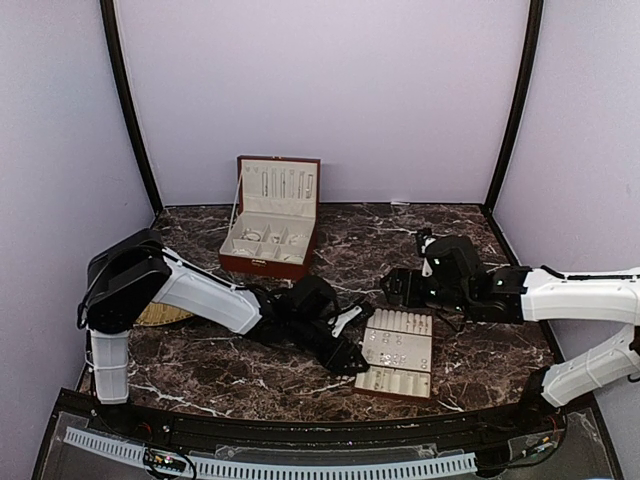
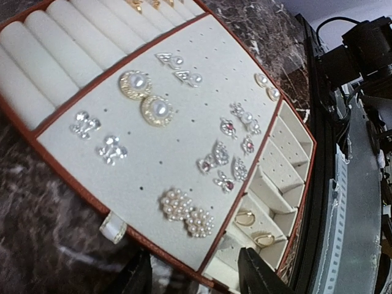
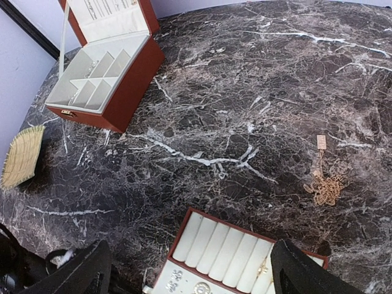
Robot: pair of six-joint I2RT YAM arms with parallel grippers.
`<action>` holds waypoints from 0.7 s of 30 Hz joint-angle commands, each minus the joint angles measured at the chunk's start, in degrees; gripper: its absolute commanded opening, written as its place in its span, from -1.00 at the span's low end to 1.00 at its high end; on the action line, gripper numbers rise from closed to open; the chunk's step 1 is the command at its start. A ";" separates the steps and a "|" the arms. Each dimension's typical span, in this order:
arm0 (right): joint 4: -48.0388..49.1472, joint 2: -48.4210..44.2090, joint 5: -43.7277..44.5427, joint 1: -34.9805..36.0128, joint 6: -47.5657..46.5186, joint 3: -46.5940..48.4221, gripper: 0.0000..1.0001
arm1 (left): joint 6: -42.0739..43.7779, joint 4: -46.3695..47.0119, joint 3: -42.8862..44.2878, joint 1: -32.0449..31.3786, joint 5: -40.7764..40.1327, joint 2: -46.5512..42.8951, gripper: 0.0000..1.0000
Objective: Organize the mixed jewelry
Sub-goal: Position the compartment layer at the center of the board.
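Note:
The mixed jewelry lies mostly on the cream tray (image 2: 180, 150): silvery studs (image 2: 111, 149), pearl clusters (image 2: 187, 213), round gold-and-pearl earrings (image 2: 147, 98) and gold rings (image 2: 245, 218) in its side slots. My left gripper (image 2: 196, 277) is low and half open over the tray's near edge, nothing between its fingers. In the top view it sits at the tray's (image 1: 392, 381) left side. My right gripper (image 3: 193, 272) is open above the tray's roll end (image 3: 220, 248). A gold chain (image 3: 324, 187) lies loose on the marble. The red-brown box (image 1: 270, 232) stands open at the back.
The woven straw mat (image 1: 160, 315) lies at the left, partly under my left arm. The box (image 3: 104, 67) and mat (image 3: 21, 156) also show in the right wrist view. The right arm (image 1: 580, 295) stretches in from the right.

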 commanded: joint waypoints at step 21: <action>5.34 7.48 6.46 -0.62 -6.28 14.83 0.84 | 5.10 0.30 -10.13 20.12 -15.56 -24.97 0.34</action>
